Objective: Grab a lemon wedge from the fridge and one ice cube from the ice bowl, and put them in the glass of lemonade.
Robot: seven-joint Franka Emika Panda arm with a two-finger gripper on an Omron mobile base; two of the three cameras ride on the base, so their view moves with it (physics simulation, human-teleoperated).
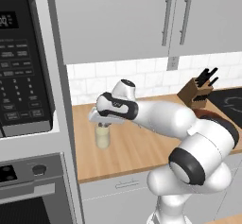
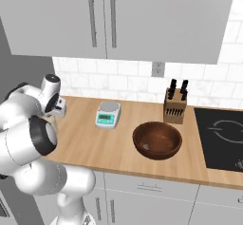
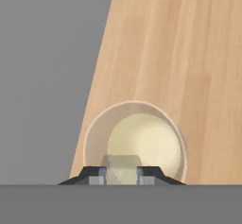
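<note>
Ice cube (image 3: 121,165) pinched over the glass of lemonade (image 1: 102,136).

The pale yellow tumbler stands at centre-left of the left base view, near the wooden counter (image 1: 137,152)'s left end, just beside the grey wall. The gripper (image 3: 121,175) hovers right above its rim, fingertips (image 3: 97,180) clamping a translucent cube. Open counter stretches rightward to a scale (image 2: 107,114) and a brown bowl (image 2: 157,140), contents unclear.

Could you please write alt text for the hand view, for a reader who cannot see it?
Looking straight down, the hand holds a small translucent ice cube between its fingertips, directly above the open glass of lemonade. The glass stands on a wooden counter beside a flat grey surface.
</note>
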